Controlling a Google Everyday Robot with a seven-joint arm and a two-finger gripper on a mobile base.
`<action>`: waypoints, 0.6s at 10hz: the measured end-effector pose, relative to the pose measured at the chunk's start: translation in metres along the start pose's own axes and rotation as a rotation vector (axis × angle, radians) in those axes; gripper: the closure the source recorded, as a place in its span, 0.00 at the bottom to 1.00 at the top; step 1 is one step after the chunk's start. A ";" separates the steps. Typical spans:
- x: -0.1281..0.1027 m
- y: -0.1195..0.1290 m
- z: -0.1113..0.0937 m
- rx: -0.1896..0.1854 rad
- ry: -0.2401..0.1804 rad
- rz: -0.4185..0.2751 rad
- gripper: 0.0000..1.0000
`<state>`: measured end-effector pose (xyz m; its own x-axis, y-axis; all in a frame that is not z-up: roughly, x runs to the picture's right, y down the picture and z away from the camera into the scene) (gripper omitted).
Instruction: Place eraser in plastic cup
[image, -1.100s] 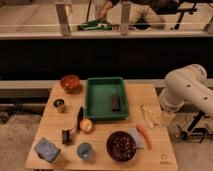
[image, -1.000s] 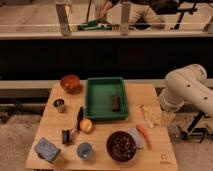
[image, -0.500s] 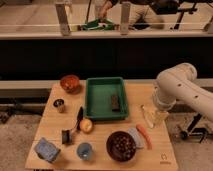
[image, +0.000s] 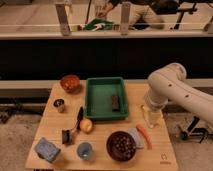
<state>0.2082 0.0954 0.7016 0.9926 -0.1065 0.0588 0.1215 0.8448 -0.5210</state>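
The eraser, a small dark block, lies inside the green tray at its right side. The light blue plastic cup stands near the table's front edge, left of the dark bowl. My white arm reaches in from the right. My gripper hangs well above the table's right side, just right of the tray and apart from the eraser. It is well away from the cup.
An orange bowl and a small metal cup stand at the back left. A black clip-like object, a dark stick and a yellow ball sit left of centre. An orange stick lies beside the dark bowl. A blue-grey block is at the front left.
My arm has swung left from beyond the table's right edge, bringing the gripper over the table beside the tray. The objects have not moved.
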 end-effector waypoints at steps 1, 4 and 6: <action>-0.013 -0.005 0.001 0.002 -0.004 -0.016 0.20; -0.028 -0.007 0.005 0.007 -0.017 -0.038 0.20; -0.024 -0.005 0.007 0.009 -0.030 -0.039 0.20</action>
<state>0.1841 0.0974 0.7085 0.9868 -0.1242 0.1043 0.1603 0.8450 -0.5103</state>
